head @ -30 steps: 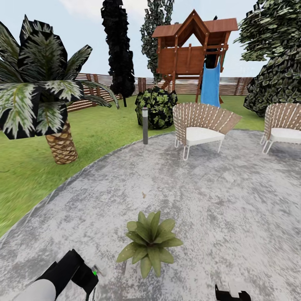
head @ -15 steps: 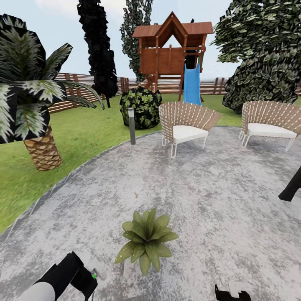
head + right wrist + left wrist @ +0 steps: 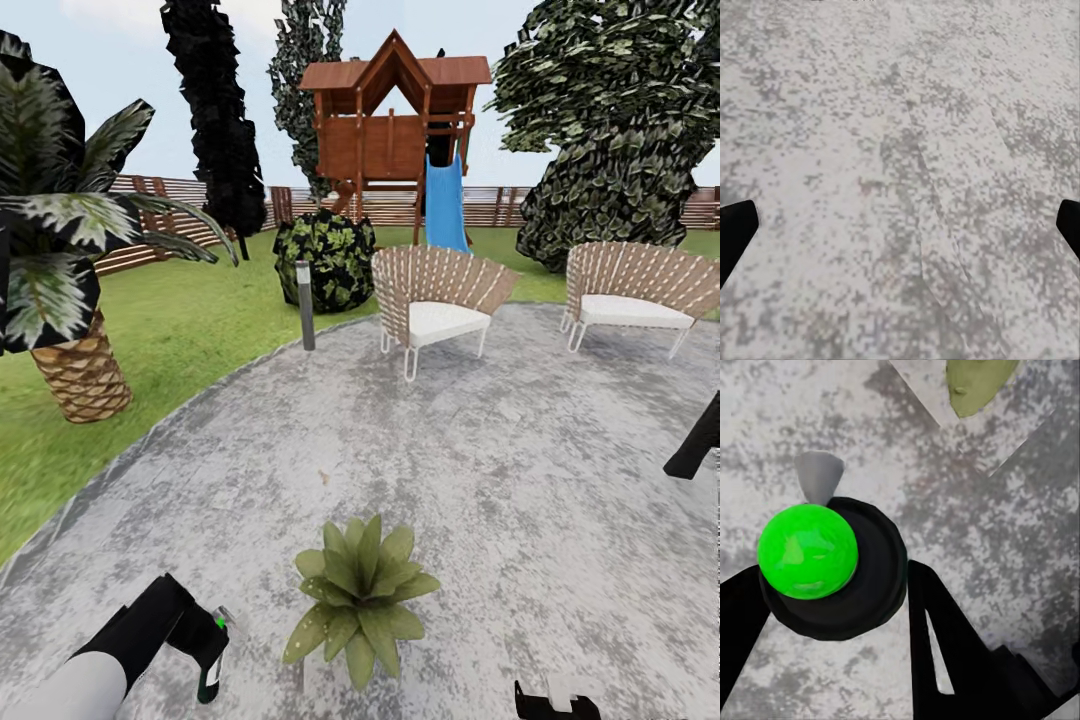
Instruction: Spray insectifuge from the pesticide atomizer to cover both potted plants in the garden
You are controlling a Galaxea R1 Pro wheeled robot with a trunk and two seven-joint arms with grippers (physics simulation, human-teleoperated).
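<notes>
At the near edge of the head view, the left tool [image 3: 205, 650] is clamped on the pesticide atomizer [image 3: 219, 632], which is mostly hidden by the black fingers; only a pale corner and a green spot show. From the left wrist the atomizer [image 3: 825, 562] appears as a bright green ball on a dark round body with a grey nozzle tip, held between two black fingers [image 3: 945, 645]. The right tool [image 3: 555, 700] is cut off by the lower frame edge; from the right wrist its fingertips [image 3: 735, 232] stand wide apart over bare stone patio [image 3: 520, 470]. Just beside the left tool stands one potted plant [image 3: 362, 590], its pot concealed under the leaves. Farther off are two wicker chairs [image 3: 435, 305], a short post light [image 3: 305, 305], a palm [image 3: 60, 260] partly cropped at the left, then lawn [image 3: 190, 320], a wooden playhouse [image 3: 395, 130] with a blue slide, and the fence [image 3: 170, 215].
</notes>
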